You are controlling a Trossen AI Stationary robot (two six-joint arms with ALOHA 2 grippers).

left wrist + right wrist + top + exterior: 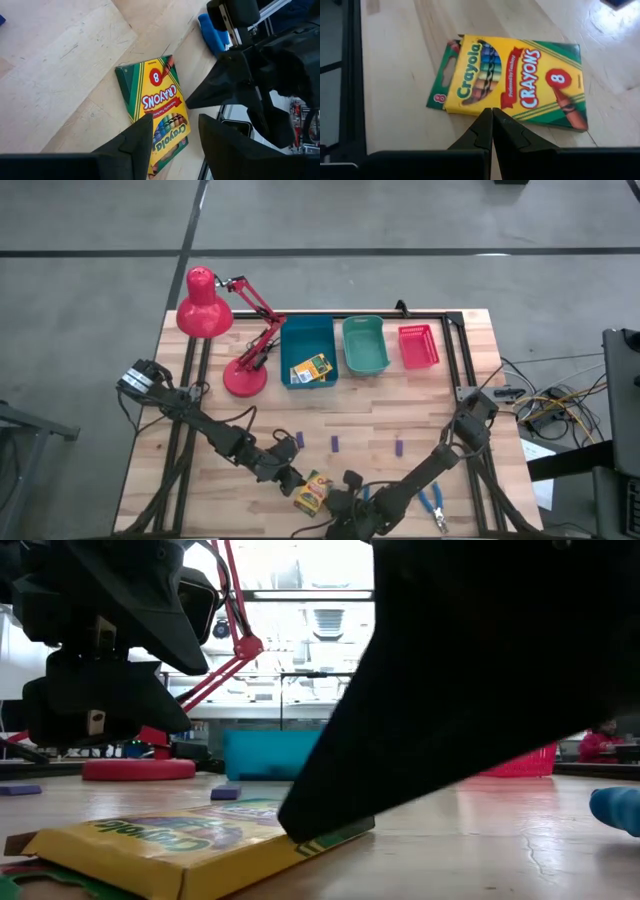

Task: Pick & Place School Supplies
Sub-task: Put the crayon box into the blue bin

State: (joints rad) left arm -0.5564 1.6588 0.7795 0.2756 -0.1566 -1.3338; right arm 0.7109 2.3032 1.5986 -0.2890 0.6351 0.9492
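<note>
A yellow-and-green crayon box (313,492) lies flat on the table near its front edge; it also shows in the left wrist view (155,100) and the right wrist view (520,80). My left gripper (175,132) is open just above the box's flap end, clear of it in the low view (100,690). My right gripper (492,111) is shut, its tips at the box's long edge. Crayon boxes (310,370) lie in the blue bin (308,330). Three purple blocks (335,443) lie on the table. A blue-handled tool (432,505) lies at the front right. My right gripper's shut fingertips (485,120) meet the crayon box's long side edge (480,111), about midway along it. The fingers slant down from the table's near right side and end at the box's edge. The box lies on the table, label up.
A red desk lamp (225,330) stands at the far left. A teal bin (365,365) and a red bin (418,362) stand beside the blue bin along the far edge. A second blue handle (210,30) lies close to the right gripper. Bare wood lies mid-table.
</note>
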